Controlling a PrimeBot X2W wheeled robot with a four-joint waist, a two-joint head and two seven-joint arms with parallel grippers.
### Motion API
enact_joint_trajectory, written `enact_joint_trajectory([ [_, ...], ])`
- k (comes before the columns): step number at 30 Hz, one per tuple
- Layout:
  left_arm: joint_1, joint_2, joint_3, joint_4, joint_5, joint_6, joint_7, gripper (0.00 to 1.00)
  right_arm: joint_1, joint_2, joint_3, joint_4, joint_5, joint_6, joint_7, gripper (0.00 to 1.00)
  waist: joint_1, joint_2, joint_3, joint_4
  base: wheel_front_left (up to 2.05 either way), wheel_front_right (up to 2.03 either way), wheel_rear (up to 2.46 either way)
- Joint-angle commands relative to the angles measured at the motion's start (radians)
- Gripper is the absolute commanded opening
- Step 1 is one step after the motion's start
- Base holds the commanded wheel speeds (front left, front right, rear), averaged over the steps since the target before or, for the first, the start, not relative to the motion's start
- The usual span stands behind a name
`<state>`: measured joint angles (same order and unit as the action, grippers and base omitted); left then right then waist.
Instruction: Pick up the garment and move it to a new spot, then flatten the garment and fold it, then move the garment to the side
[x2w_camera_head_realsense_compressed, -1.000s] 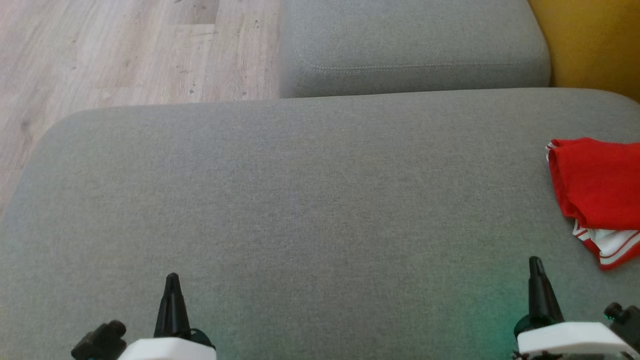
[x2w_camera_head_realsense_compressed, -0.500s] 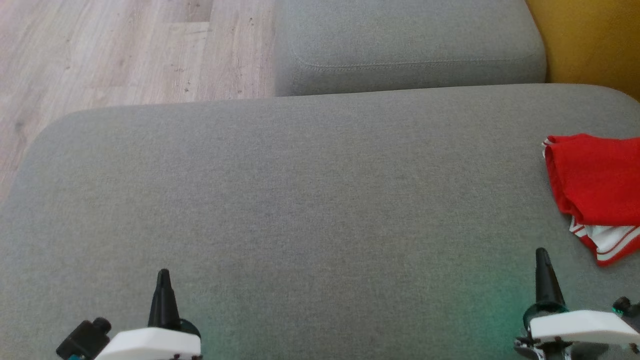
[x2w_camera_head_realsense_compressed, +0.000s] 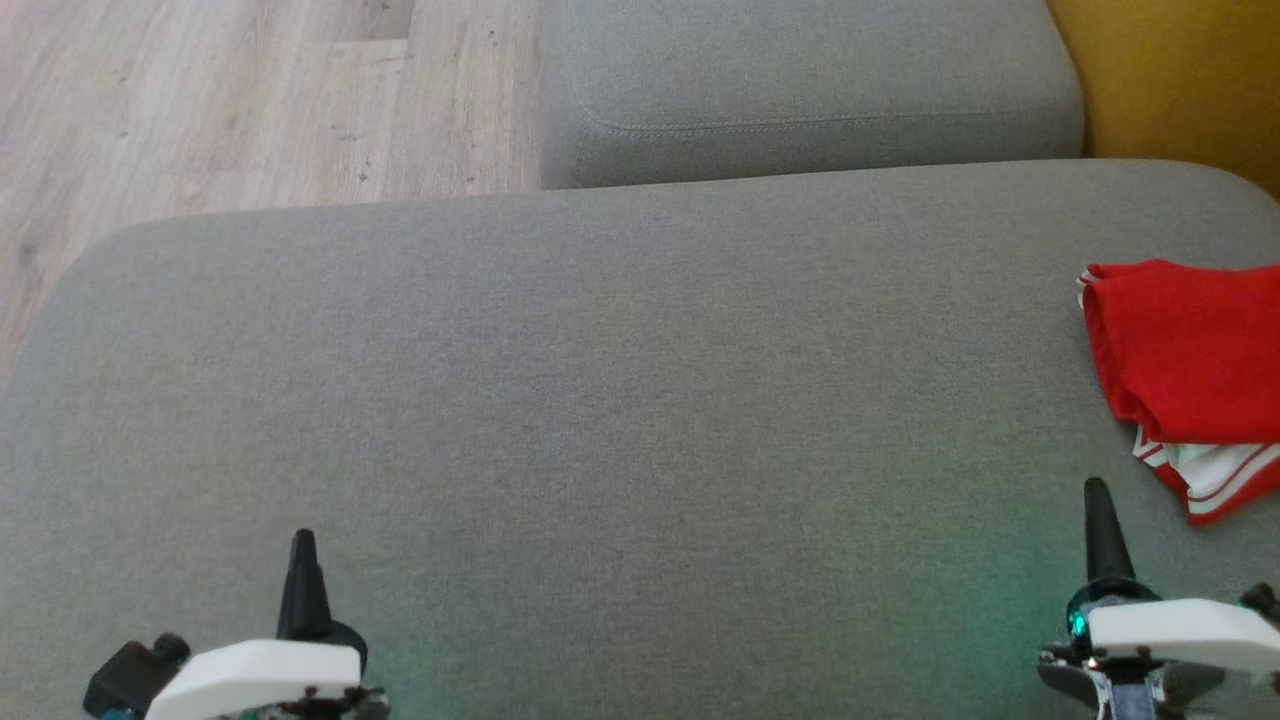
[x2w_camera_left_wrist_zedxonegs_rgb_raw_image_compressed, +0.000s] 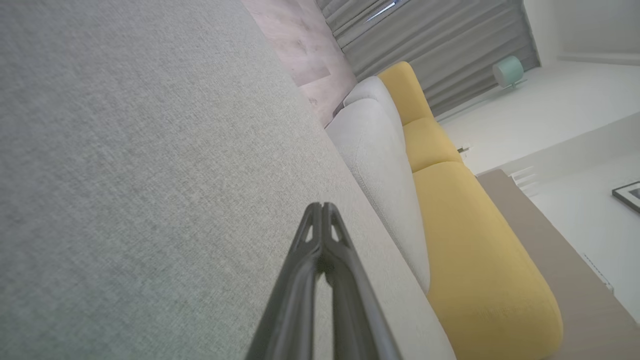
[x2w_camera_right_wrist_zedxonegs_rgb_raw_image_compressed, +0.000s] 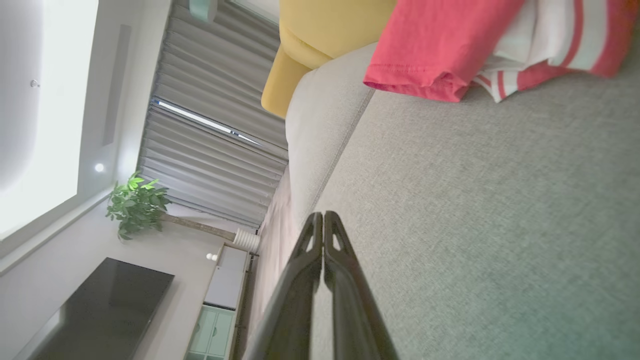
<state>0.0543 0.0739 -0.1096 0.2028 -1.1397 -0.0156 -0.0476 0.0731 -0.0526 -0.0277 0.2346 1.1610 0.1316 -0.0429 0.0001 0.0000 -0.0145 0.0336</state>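
The garment (x2w_camera_head_realsense_compressed: 1185, 365) is a red piece with a white, red-striped part, lying folded at the right edge of the grey sofa seat (x2w_camera_head_realsense_compressed: 620, 380); the right wrist view shows the garment (x2w_camera_right_wrist_zedxonegs_rgb_raw_image_compressed: 450, 45) at the top. My right gripper (x2w_camera_head_realsense_compressed: 1097, 487) is shut, low over the seat just in front and to the left of the garment, holding nothing. My left gripper (x2w_camera_head_realsense_compressed: 302, 540) is shut over the seat's near left, far from the garment. Both wrist views show the fingertips pressed together, left gripper (x2w_camera_left_wrist_zedxonegs_rgb_raw_image_compressed: 321, 206) and right gripper (x2w_camera_right_wrist_zedxonegs_rgb_raw_image_compressed: 320, 215).
A second grey cushion (x2w_camera_head_realsense_compressed: 810, 90) sits behind the seat, with a yellow cushion (x2w_camera_head_realsense_compressed: 1180, 80) at the back right. Pale wooden floor (x2w_camera_head_realsense_compressed: 230, 100) lies beyond the seat's left and far edge. The seat is a wide flat surface between the grippers.
The whole head view has shifted slightly, so the camera has moved. Both grippers stay shut; the left one sits a little further left and higher in the picture, the right one further right.
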Motion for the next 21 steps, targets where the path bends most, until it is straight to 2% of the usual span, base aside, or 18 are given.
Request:
enact_joint_trajectory([
  [1, -0.063, 0.011, 0.041, -0.022, -0.037, -0.013, 0.008, 0.0, -0.063, -0.025, 0.006, -0.029, 0.037, -0.001, 0.009, 0.0, -0.0001, 0.0, 0.001, -0.002, 0.0, 0.0, 0.0],
  [21, -0.109, 0.01, 0.107, 0.008, -0.263, -0.062, 0.064, 0.0, -0.118, -0.025, -0.019, -0.012, 0.251, -0.001, 0.065, 0.0, -0.0001, 0.0, 0.009, -0.017, 0.0, 0.0, 0.0],
])
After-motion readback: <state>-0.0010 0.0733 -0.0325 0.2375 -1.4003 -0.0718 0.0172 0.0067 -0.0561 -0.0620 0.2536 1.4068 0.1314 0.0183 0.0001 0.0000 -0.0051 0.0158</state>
